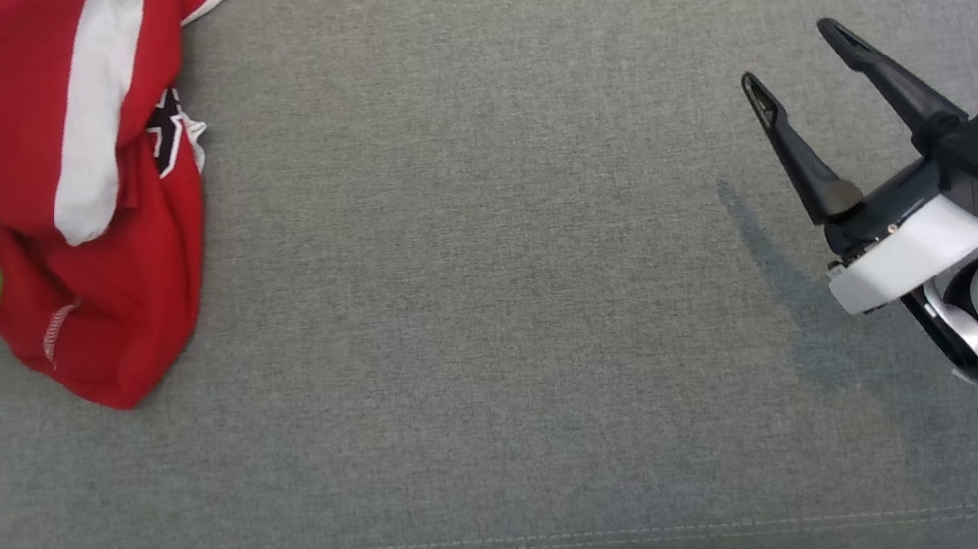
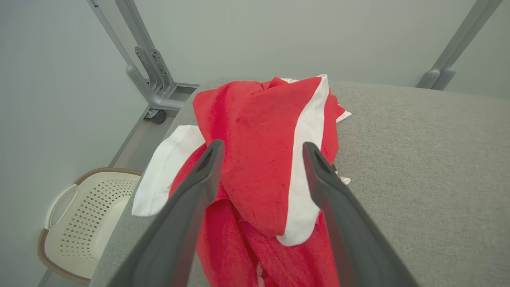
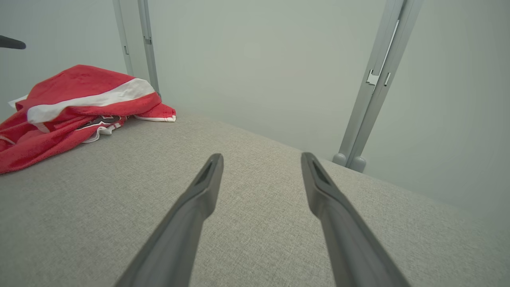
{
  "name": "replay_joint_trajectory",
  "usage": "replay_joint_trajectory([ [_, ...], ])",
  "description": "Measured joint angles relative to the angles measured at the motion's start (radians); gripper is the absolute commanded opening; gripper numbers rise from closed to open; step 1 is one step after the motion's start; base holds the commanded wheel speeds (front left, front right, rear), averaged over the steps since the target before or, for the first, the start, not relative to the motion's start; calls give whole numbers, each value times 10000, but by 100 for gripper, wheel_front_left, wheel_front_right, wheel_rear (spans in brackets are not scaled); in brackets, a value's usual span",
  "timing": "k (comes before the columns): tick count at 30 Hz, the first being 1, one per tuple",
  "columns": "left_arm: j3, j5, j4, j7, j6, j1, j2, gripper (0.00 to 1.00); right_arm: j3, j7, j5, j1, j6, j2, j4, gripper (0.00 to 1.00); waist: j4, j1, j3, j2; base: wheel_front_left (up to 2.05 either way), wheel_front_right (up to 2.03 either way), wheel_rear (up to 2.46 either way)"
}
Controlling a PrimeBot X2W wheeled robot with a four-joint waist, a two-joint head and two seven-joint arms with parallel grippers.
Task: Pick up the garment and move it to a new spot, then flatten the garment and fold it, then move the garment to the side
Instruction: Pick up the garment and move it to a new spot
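Left hand, spread wide, hovers at the crumpled red garment on a corner of the grey desk; right hand spread, empty. Nothing lifted, flattened or folded yet.

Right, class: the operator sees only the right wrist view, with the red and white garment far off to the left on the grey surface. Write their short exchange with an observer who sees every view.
Operator: Where is the left gripper relative to the garment?
Observer: The left gripper hangs over the garment with its jaws open, one finger to each side of the heap's top fold.
Operator: Is there anything beyond the edge on that side?
Observer: Yes, a white perforated basket stands on the floor below the grey surface, near the garment's white flap.
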Motion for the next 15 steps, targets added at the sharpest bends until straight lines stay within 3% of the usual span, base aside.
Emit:
replay_joint_trajectory([
  [6,688,-596,305,1352,0,-1051,1108,100,125,-2,-2,-789,2,54,-462,100,-533,0,749,0,0,0,0],
  [12,1235,-1356,316,2128,0,-1682,1429,100,134,-2,15,-1179,4,132,-600,100,-1147,1,1531,0,0,0,0],
  [15,1315,-1331,339,2500,0,-1947,1914,100,128,-2,15,-1395,4,125,-694,100,-1435,1,1951,0,0,0,0],
])
